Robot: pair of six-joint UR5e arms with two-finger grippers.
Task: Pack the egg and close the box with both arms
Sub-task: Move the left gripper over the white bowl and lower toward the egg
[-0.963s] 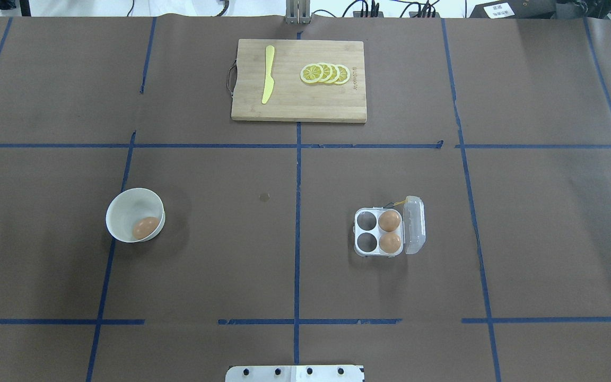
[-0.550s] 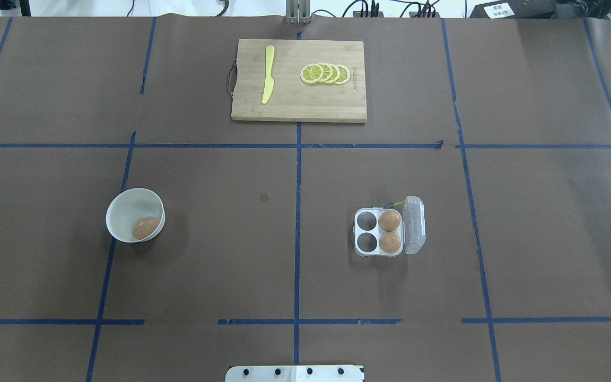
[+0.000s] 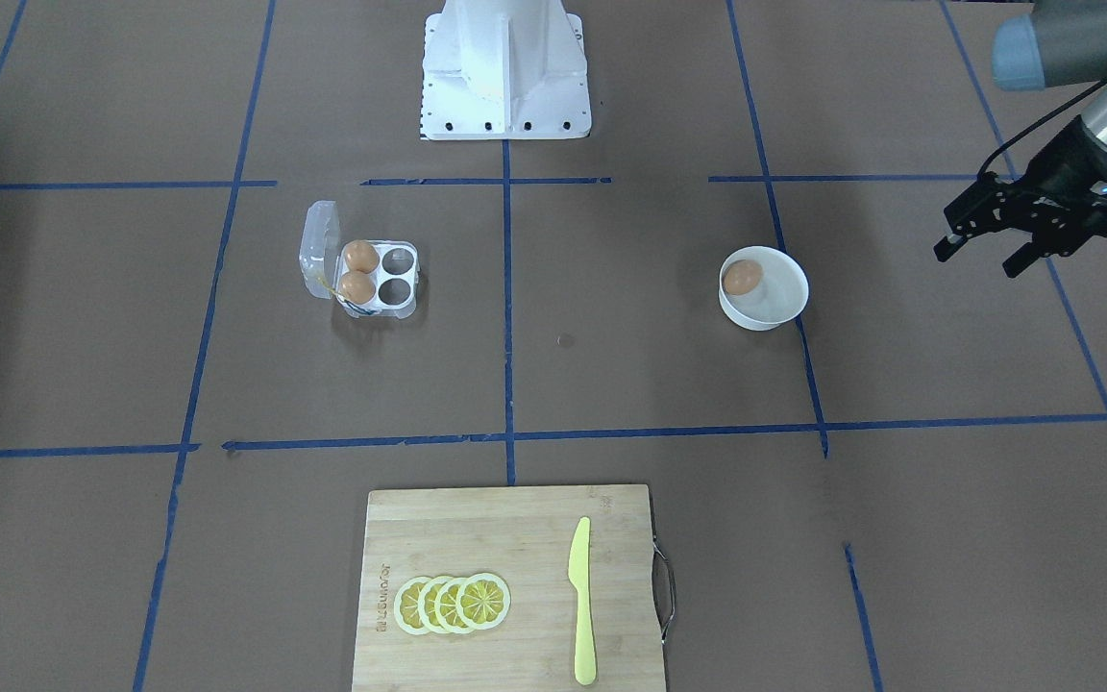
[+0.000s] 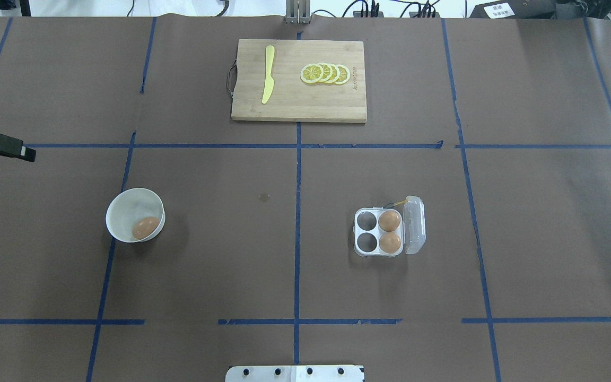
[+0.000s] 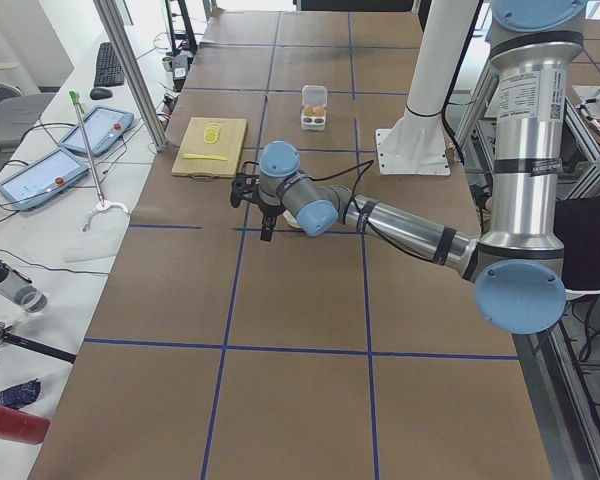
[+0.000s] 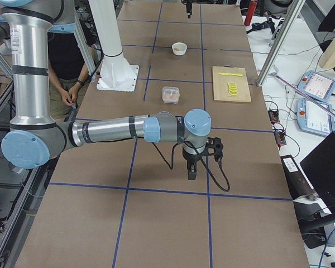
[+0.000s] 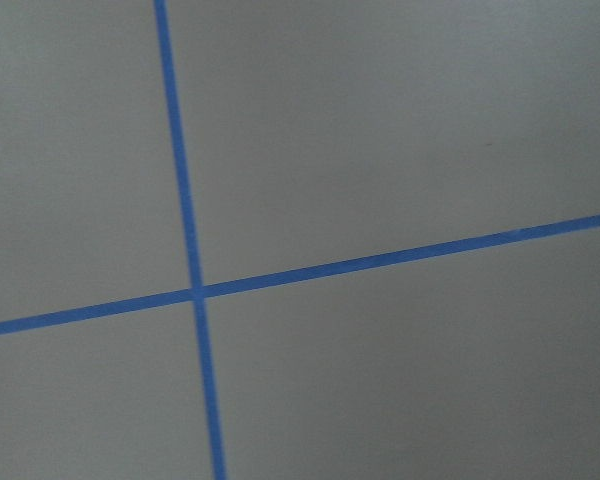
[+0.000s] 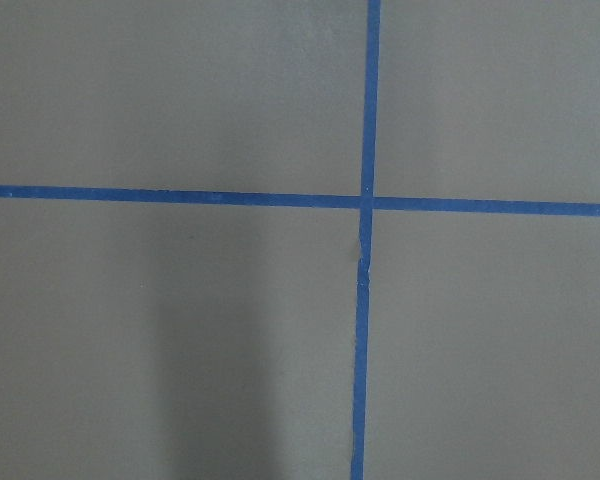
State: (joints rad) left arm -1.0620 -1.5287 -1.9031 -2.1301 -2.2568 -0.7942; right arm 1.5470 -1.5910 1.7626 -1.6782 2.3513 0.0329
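Note:
One orange-brown egg point(image 4: 145, 227) lies in a white bowl point(image 4: 125, 199) at the table's left. The clear egg box point(image 4: 378, 232) stands right of centre with its lid point(image 4: 414, 225) open to the right. Two eggs point(image 4: 390, 220) fill its right cups and the two left cups are empty. My left gripper point(image 3: 979, 258) is open and empty, raised and well out beyond the bowl point(image 3: 784, 300) towards the table's left end. One of its fingers point(image 4: 11, 147) shows at the overhead view's left edge. My right gripper point(image 6: 191, 173) shows only in the exterior right view, far from the box point(image 6: 171, 95); it is open and empty.
A wooden cutting board point(image 4: 300, 109) with a yellow knife point(image 4: 268, 74) and lemon slices point(image 4: 325, 73) lies at the far middle. The white pedestal point(image 3: 505, 67) stands at the robot's side. Both wrist views show only brown table paper with blue tape lines.
A finger of my left gripper has come into the overhead view at its left edge. The egg, bowl and box have not moved.

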